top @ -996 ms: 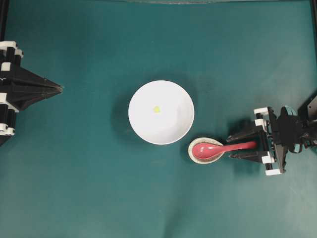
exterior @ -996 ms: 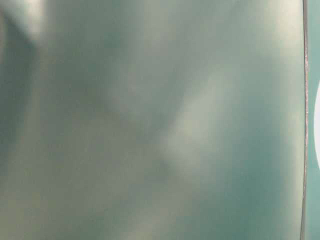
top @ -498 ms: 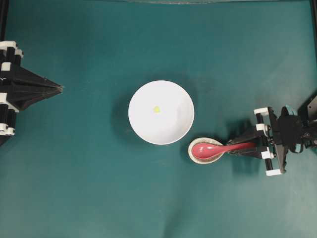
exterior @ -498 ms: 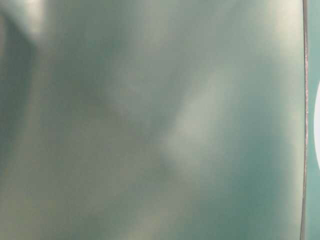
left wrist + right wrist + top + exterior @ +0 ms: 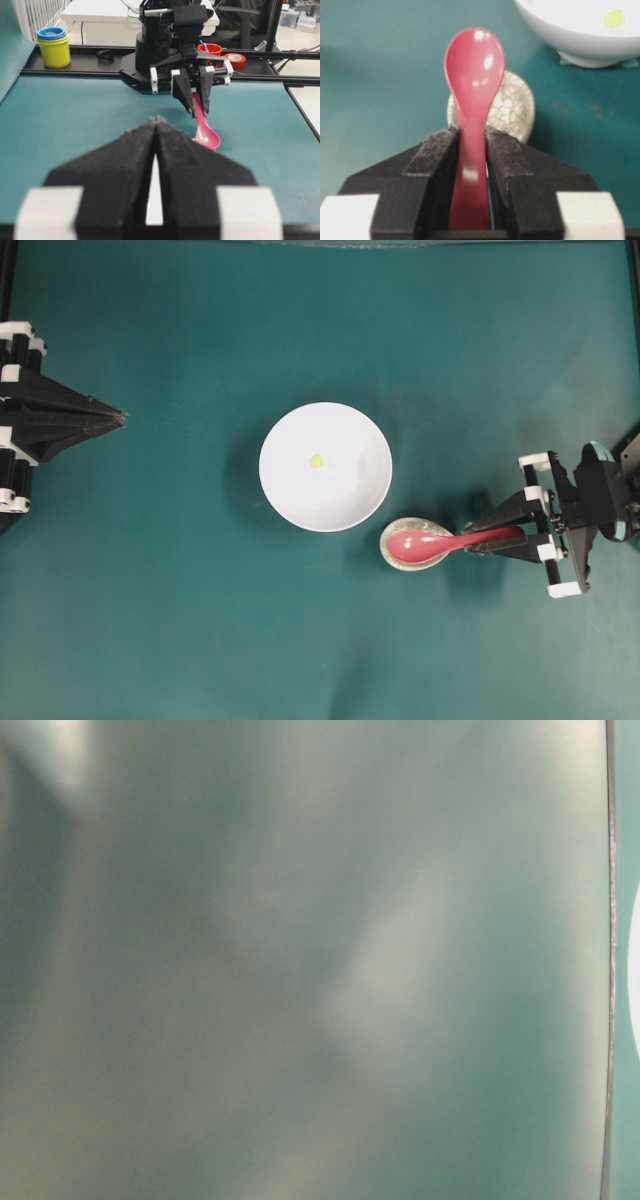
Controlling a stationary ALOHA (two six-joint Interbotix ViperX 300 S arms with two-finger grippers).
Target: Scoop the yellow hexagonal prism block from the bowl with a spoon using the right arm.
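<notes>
- We see the idle black left pincer, far left, with fingers pressed together and nothing between them.
- Next comes the large round white bowl, holding only the tiny yellow hexagonal prism block; it sits well apart from the right pincer, unscooped.
- The small speckled beige dish lies under the scoop.
- Our right pincer pinches the glossy red-pink spoon by its handle: grasp done, scooping remains.
</notes>
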